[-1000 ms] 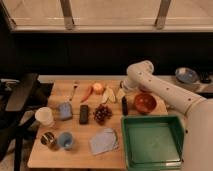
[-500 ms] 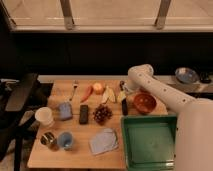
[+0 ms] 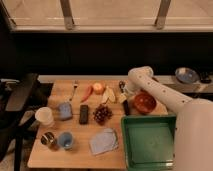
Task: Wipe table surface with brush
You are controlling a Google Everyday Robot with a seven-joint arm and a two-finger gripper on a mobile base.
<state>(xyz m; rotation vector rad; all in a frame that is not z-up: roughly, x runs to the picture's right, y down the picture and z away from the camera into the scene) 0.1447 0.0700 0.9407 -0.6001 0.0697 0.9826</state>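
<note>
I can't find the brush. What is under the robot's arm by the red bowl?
The brush lies on the table surface, left of the red bowl. The gripper sits over its far end, hiding that part and any contact.

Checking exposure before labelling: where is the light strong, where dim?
Camera view: window band on top bright, wall beneath dark, table surface evenly warm-lit; the gripper, by the brush near the red bowl, lies in the same light.

Dim warm light on the table surface (image 3: 80,155), pale window band (image 3: 110,12) above, hand (image 3: 123,91) at far edge.
</note>
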